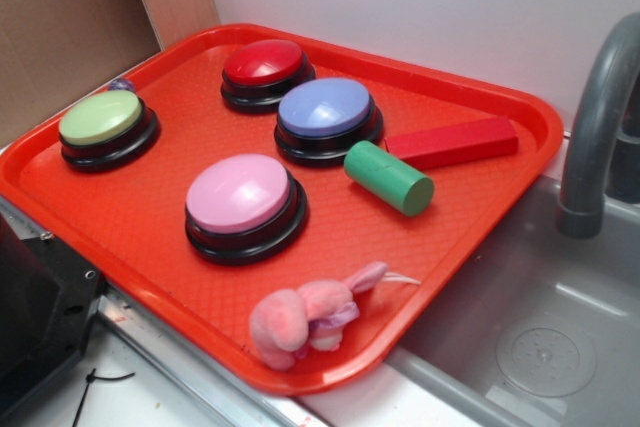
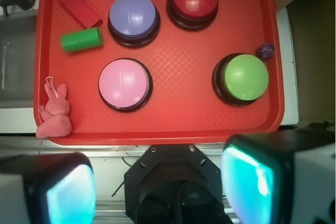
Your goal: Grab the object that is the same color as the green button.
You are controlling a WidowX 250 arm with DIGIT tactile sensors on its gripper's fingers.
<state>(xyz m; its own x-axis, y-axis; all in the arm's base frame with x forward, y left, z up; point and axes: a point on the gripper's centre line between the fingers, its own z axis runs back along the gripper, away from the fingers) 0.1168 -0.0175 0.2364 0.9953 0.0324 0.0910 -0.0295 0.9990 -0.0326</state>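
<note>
A short green cylinder (image 1: 389, 177) (image 2: 81, 40) lies on its side on the red tray (image 1: 470, 237) (image 2: 173, 124), just in front of the blue button and a red block. The green button (image 1: 104, 125) (image 2: 243, 78) stands at the tray's far-left corner in the exterior view. My gripper (image 2: 160, 192) shows only in the wrist view. It hangs high above the near side of the tray, over the robot's black base, open, with nothing between its teal pads (image 2: 71, 195). It is far from the cylinder.
On the tray are also a pink button (image 1: 243, 203), a blue button (image 1: 327, 117), a red button (image 1: 265, 72), a red rectangular block (image 1: 455, 141) and a pink plush bunny (image 1: 305, 312). A small purple thing (image 2: 266, 51) lies beside the green button. A grey sink with a faucet (image 1: 595, 137) is on the right.
</note>
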